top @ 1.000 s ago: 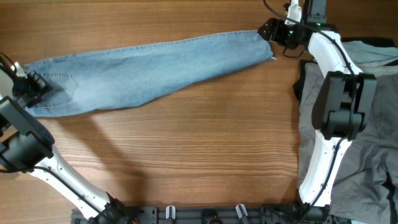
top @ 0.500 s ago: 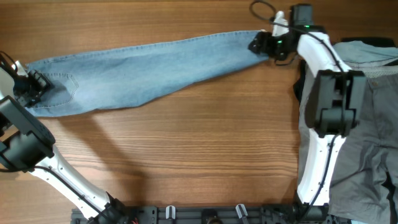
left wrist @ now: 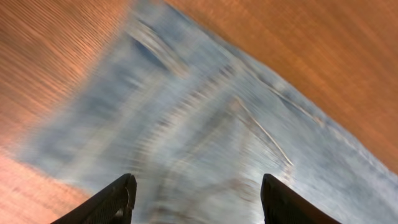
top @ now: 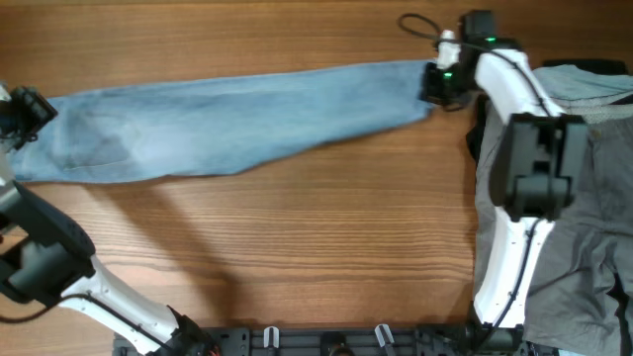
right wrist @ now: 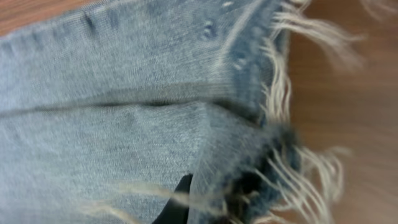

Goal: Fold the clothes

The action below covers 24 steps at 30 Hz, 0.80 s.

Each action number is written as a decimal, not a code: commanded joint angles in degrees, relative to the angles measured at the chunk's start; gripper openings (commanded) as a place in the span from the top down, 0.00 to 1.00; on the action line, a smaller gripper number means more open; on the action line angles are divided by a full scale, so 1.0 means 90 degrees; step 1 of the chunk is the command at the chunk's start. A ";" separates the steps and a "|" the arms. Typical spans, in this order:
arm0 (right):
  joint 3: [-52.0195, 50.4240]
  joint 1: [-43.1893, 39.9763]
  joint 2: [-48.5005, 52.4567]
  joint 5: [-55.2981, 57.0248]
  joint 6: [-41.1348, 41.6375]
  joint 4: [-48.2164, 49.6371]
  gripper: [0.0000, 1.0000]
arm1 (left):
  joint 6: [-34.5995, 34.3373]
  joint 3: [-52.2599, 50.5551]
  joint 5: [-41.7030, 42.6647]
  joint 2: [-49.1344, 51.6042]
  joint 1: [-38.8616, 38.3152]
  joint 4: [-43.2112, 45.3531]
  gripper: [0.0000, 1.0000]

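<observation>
Light-blue denim jeans (top: 227, 119) lie stretched across the table from far left to upper right. My left gripper (top: 25, 111) hovers at their left waist end. In the left wrist view it (left wrist: 202, 202) is open, and the blurred jeans (left wrist: 211, 124) pass under its two dark fingers (left wrist: 118, 202). My right gripper (top: 435, 84) sits at the leg end on the right. In the right wrist view it (right wrist: 205, 208) is shut on the frayed hem (right wrist: 280, 93) of the jeans (right wrist: 124, 124), with only one dark fingertip (right wrist: 179, 210) showing under the denim.
Grey trousers (top: 584, 208) lie heaped along the right side, behind the right arm's white links (top: 524, 168). A dark cloth edge (top: 475, 138) shows beside them. A black cable (top: 415, 22) loops at the top. Bare wood (top: 297, 247) fills the front half.
The right gripper came onto the leg hem and closed on it. The left gripper drew back to the far left off the waist. The jeans shifted and now look blurred.
</observation>
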 commanded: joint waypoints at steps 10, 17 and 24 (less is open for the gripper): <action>0.1783 -0.2144 -0.2824 -0.1059 0.0466 0.0015 0.96 | 0.0010 -0.0019 0.0017 -0.0947 -0.0685 -0.0313 0.36; 0.1785 -0.0330 -0.3077 -0.1965 0.0794 0.0029 0.96 | 0.0007 -0.0019 0.0015 -0.1549 -0.0993 -0.0398 0.35; 0.1785 0.2676 -0.2863 0.0078 0.0782 0.0131 0.96 | 0.0010 -0.0019 0.0015 -0.1664 -0.1044 -0.0882 0.35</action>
